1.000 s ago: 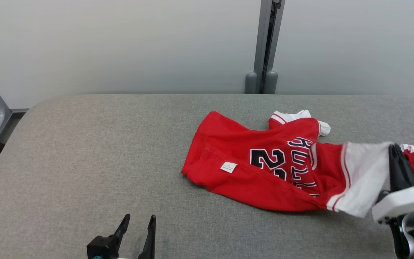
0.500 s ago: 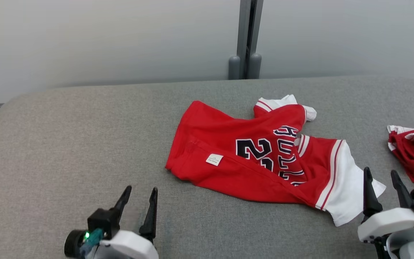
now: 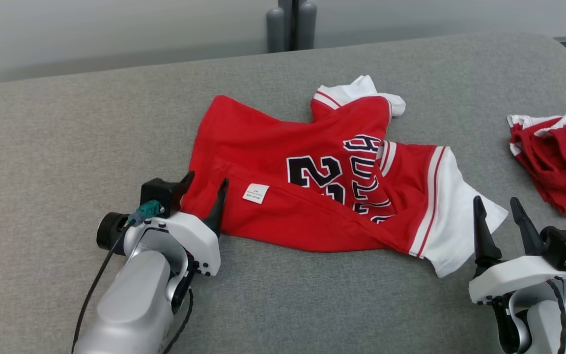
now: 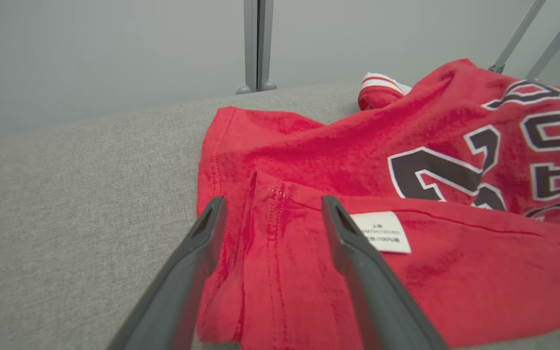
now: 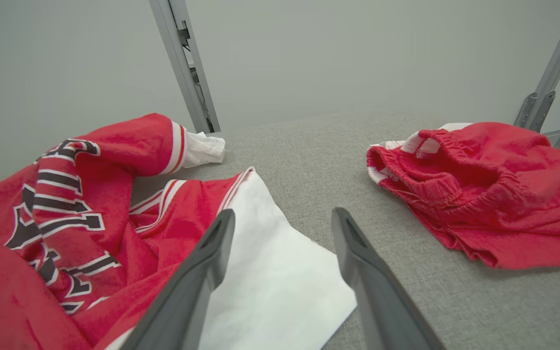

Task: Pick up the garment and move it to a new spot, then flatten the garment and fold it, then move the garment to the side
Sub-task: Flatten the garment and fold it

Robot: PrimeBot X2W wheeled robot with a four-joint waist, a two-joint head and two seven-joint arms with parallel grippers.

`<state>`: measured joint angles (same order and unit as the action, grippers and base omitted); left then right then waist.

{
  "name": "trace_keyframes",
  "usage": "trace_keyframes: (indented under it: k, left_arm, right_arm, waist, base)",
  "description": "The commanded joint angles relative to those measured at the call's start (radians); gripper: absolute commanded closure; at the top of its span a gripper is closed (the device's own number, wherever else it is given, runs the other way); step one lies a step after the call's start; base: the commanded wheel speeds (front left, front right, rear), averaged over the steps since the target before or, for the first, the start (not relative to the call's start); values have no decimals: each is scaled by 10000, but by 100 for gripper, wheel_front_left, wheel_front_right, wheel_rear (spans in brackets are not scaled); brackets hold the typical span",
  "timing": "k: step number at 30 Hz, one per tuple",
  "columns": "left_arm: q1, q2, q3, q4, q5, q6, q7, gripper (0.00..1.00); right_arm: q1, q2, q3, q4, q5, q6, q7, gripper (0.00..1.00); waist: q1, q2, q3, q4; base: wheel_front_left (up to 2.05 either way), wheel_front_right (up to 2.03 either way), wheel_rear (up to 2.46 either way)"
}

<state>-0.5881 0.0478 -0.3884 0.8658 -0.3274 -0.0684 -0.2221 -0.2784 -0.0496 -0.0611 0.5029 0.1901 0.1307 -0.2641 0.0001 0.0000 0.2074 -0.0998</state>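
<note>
The garment (image 3: 283, 147), a red jersey with dark numbers and white sleeves, lies crumpled on the grey padded table (image 3: 67, 123). My left gripper (image 3: 207, 183) is open at its left hem corner. In the left wrist view the red hem (image 4: 270, 233) lies between the fingers of the left gripper (image 4: 271, 206), beside a white label (image 4: 382, 232). My right gripper (image 3: 495, 202) stands open just right of the white sleeve (image 3: 460, 236). In the right wrist view that sleeve (image 5: 270, 272) spreads under the open right gripper (image 5: 284, 216), which holds nothing.
A second red piece with an elastic waistband (image 3: 558, 157) (image 5: 479, 194) is bunched at the table's right edge, close to my right gripper. A grey post (image 3: 290, 24) stands behind the table's far edge. Bare grey table stretches to the left and front.
The camera has tilted down. My right gripper has let go of the white sleeve, which now lies flat, and moved lower. My left gripper has moved forward to the hem corner.
</note>
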Motion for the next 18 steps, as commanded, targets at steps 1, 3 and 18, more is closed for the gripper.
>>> trace_keyframes:
  k: [1, 3, 18]
  left_arm:
    - [-343, 53, -89, 273, -151, -30, 124, 0]
    - [-874, 52, -219, 720, -289, -68, 280, 0]
    - [-1817, 53, -1111, 2091, -1487, -50, 387, 100]
  right_arm:
    - [-89, -41, -1, 23, 94, 0, -1, 0]
    - [-153, -43, 42, 17, 147, 0, -1, 0]
    - [-275, -39, 194, 15, 331, 0, -1, 0]
  waist:
    - [-1, 0, 254, -247]
    - [-1, 0, 369, -343]
    - [-1, 0, 483, -533]
  base:
    - [0, 0, 0]
    - [0, 0, 0]
    - [0, 0, 0]
